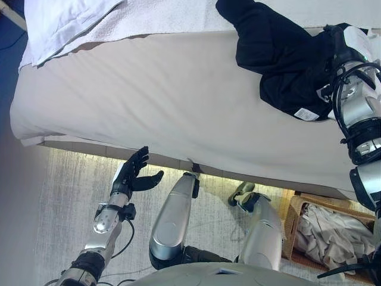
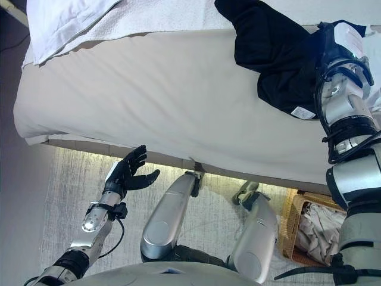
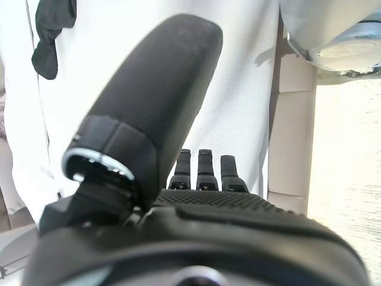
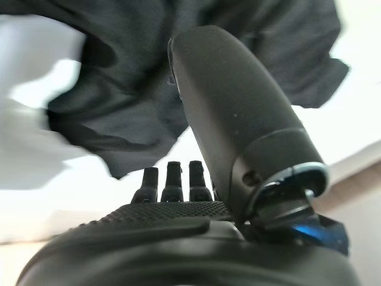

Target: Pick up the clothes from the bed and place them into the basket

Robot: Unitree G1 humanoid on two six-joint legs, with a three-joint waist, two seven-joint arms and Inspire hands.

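The black garment (image 1: 280,53) is spread on the bed (image 1: 166,95); the right hand (image 4: 196,179) is brought over it, fingers apart, for a grasp; the left hand (image 1: 136,173) is held open, idle; the basket (image 1: 294,223) is kept alongside for an easy drop.

A crumpled black garment (image 1: 280,53) lies on the bed (image 1: 166,101); the wicker basket (image 1: 293,223) holds pale cloth.

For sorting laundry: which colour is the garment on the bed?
Black garment; clearest in the left eye view.

White sheet (image 1: 59,21) at the bed's far left corner, textured towel (image 1: 149,18) beside it, pale rug (image 1: 65,196) below
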